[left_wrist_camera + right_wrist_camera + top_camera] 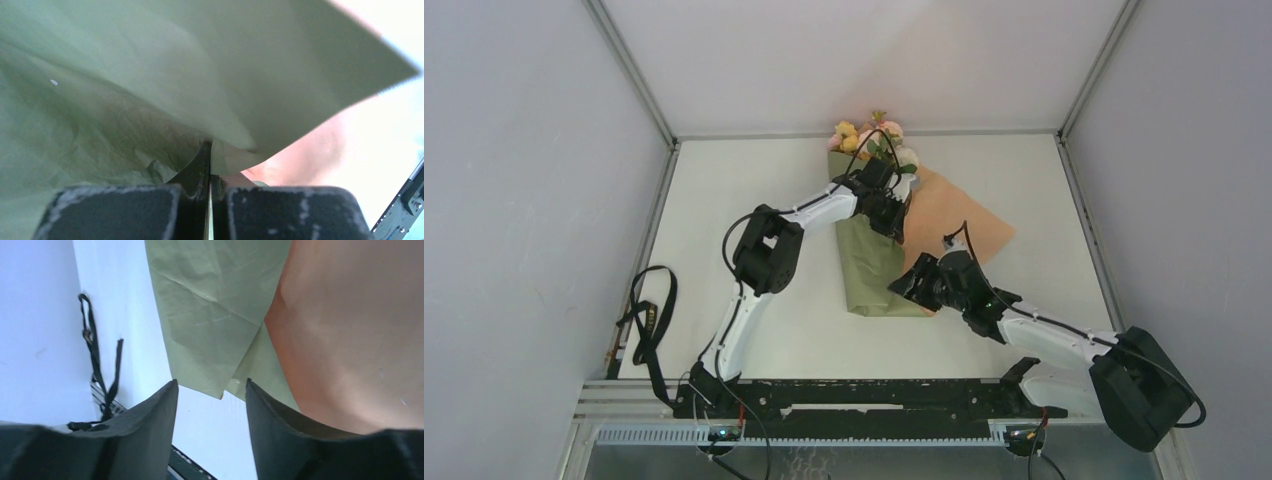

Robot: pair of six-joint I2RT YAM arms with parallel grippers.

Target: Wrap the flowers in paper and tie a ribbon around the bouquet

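Pinching the olive flap of the paper [150, 75], the left gripper [210, 152] had its two fingers pressed together on the thin sheet, close to where the olive face gave way to the peach one. From above, that gripper and its wrist lay across the upper part of the wrap and hid the stems. The flowers [869, 138] showed only as pink, white and yellow heads at the far middle of the table [754, 190]. The olive part ran toward the arms as a long folded strip, while the peach face spread flat to the right. The right gripper [210, 386] stood at the strip's near end with its fingers apart and nothing between them, the paper's lower corner just beyond the tips. The ribbon [652, 318] lay well apart at the table's left edge, looped and trailing toward the near rail [854, 392], with neither arm near it. Pale walls [544, 200] closed in the table on three sides.
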